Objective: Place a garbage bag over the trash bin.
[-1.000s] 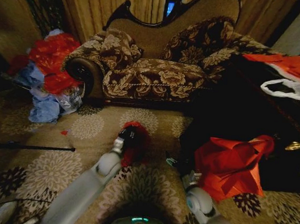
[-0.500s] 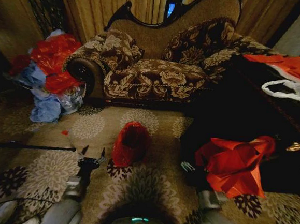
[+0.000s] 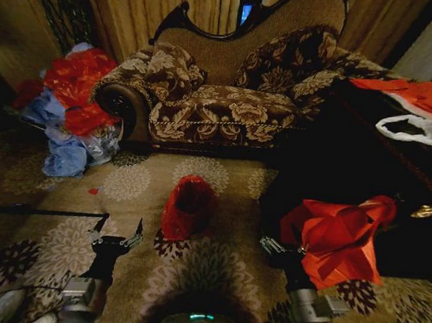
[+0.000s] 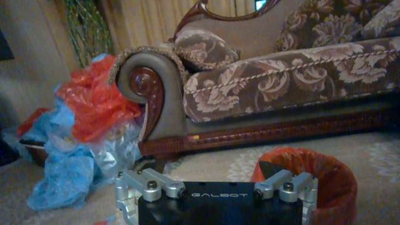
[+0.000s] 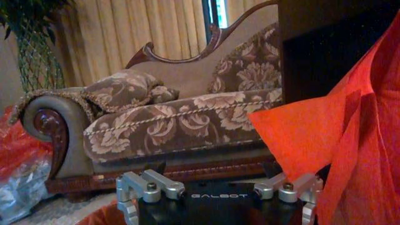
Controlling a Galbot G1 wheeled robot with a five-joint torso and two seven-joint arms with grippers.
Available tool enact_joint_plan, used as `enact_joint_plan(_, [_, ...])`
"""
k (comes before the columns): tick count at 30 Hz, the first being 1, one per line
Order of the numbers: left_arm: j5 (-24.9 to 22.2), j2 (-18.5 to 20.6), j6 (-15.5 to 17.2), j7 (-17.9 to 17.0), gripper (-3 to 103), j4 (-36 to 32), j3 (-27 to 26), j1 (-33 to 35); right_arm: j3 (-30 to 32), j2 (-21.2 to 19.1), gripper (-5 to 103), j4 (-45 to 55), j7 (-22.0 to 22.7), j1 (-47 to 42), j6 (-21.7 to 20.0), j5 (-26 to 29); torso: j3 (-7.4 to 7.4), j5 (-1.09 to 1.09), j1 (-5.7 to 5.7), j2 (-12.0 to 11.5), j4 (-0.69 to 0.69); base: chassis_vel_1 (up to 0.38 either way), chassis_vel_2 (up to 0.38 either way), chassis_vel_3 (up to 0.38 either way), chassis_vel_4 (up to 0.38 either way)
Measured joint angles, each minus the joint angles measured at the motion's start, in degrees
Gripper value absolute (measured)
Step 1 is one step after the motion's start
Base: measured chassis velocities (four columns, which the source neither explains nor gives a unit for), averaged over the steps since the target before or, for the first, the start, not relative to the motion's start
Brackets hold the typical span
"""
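While the left gripper (image 3: 118, 231) hangs low over the carpet (image 3: 59, 246) with fingers apart and empty, the right gripper (image 3: 283, 245), fingers also spread, sits beside the large orange-red bag (image 3: 337, 238). From the left wrist, the garbage bag (image 4: 325, 178) lines the trash bin before the sofa (image 4: 281, 84).

Quick tally: one glossy deep-red plastic garbage bag (image 3: 188, 206) sat mid-frame, one angular orange-red bag (image 3: 339, 236) at right, one heap of red and blue bags (image 3: 70, 109) upper left, one floral brown sofa (image 3: 229, 95), and two metal-fingered grippers: left (image 3: 116, 231), right (image 3: 283, 243).
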Motion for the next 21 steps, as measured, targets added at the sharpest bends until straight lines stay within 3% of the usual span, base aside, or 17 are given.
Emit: enact_joint_plan(21, [-0.8,0.3,1.5,-0.2,100,0.4,0.9,-2.4,-1.3,0.1,100,0.8,0.9,-0.4,-0.4,-1.8,0.00,0.00,0.00,0.0,0.00,0.000,0.000,0.000,0.000])
